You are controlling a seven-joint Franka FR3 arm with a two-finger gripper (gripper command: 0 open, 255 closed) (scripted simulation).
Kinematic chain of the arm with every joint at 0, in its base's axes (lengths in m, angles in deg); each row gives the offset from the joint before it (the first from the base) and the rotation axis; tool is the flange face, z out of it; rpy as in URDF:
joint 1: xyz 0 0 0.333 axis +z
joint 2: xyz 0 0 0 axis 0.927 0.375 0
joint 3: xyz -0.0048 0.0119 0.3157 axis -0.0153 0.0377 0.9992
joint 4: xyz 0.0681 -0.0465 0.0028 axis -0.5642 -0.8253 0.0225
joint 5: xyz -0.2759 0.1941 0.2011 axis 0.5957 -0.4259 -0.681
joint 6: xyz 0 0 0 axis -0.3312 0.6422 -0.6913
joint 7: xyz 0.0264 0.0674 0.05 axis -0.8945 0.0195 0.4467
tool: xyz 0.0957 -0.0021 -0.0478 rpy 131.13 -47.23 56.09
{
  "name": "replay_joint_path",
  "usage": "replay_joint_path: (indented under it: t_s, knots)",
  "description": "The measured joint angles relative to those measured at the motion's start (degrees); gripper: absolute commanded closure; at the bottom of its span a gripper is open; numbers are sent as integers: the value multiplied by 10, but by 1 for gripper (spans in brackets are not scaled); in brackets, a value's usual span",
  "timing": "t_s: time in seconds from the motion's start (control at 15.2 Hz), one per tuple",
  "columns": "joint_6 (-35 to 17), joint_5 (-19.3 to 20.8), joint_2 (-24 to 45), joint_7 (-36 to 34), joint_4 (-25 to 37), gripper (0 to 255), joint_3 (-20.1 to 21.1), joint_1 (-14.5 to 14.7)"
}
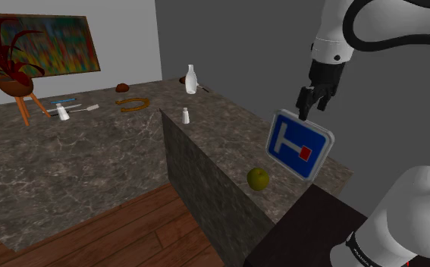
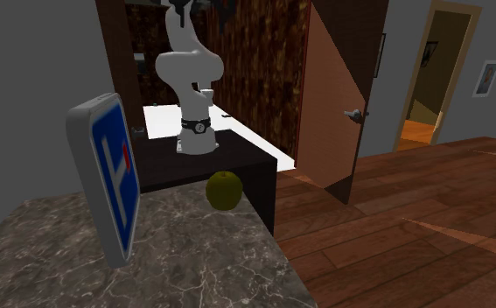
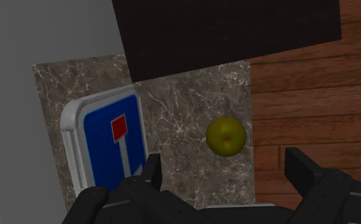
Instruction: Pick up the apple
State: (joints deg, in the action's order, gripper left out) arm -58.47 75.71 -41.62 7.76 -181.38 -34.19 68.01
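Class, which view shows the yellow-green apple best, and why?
The wrist view: the round yellow-green apple shows whole from above, ahead of the open black gripper. The shoulder view shows it beside the blue square sign; the second exterior view, its side at the marbled counter edge.

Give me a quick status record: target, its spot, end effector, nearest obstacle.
target: yellow-green apple
spot: on the marbled counter, near the edge that borders the wooden floor
end effector: open, above the counter, apart from the apple
nearest obstacle: blue road sign standing beside the apple, not touching it
held: nothing
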Motion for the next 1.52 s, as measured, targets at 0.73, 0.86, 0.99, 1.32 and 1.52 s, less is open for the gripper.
replay_joint_path:
  t_s: [0.73, 0.86, 0.99, 1.32, 1.52]
  knots:
    - [-188, 12, 84, -43, -105, 0, 10, -4]
    - [-231, 16, 112, -55, -120, 0, 14, -5]
    - [-276, 23, 146, -66, -131, 0, 16, -9]
    - [-387, 44, 244, -100, -145, 0, 24, -18]
    - [-455, 66, 315, -128, -143, 0, 29, -26]
